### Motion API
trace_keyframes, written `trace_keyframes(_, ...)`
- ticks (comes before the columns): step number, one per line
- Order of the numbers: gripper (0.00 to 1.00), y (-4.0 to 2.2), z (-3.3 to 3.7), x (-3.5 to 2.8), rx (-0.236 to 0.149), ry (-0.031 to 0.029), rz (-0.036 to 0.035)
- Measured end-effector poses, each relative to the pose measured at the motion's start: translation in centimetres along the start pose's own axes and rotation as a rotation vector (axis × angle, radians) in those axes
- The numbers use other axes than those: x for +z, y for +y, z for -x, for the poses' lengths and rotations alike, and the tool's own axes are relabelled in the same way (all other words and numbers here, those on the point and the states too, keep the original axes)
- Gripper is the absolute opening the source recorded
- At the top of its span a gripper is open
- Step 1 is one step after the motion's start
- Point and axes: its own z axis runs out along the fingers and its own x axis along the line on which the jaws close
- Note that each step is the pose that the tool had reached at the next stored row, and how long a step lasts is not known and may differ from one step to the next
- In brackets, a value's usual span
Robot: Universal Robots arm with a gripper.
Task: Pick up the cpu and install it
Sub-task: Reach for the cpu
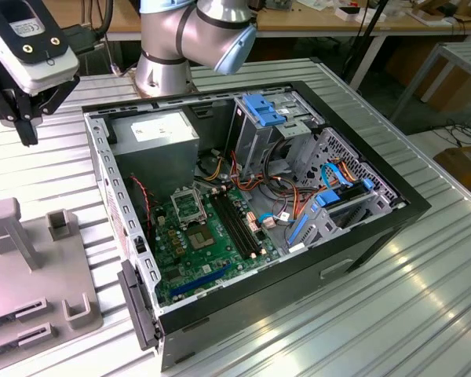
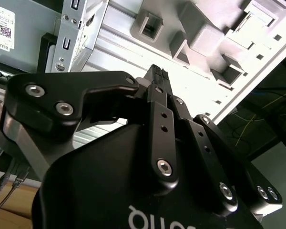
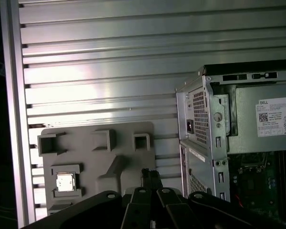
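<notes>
The cpu (image 3: 65, 182), a small silver square, lies in a square pocket of the grey fixture plate (image 3: 119, 157), off to one side of my fingers. My gripper (image 1: 26, 135) hangs high above the slatted table at the exterior view's left, beyond the fixture plate (image 1: 16, 298) and outside the computer case (image 1: 243, 196). Its black fingers meet at one tip in both wrist views, gripper (image 2: 157, 71) and gripper (image 3: 150, 172), shut with nothing between them. The silver-framed socket (image 1: 190, 206) sits on the green board (image 1: 212, 251) inside the case.
Upright grey posts (image 1: 16, 232) and brackets stand on the fixture plate. The case holds a grey power supply (image 1: 153, 133), long black memory slots (image 1: 239, 224), a blue-topped drive cage (image 1: 263, 110) and loose cables. The arm's base (image 1: 173, 47) stands behind the case.
</notes>
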Motion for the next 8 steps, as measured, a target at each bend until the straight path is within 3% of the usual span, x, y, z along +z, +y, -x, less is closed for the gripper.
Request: trace_keyframes(8, 0.11, -0.11, -1.37, 0.03, 0.000, 0.0000, 0.0000)
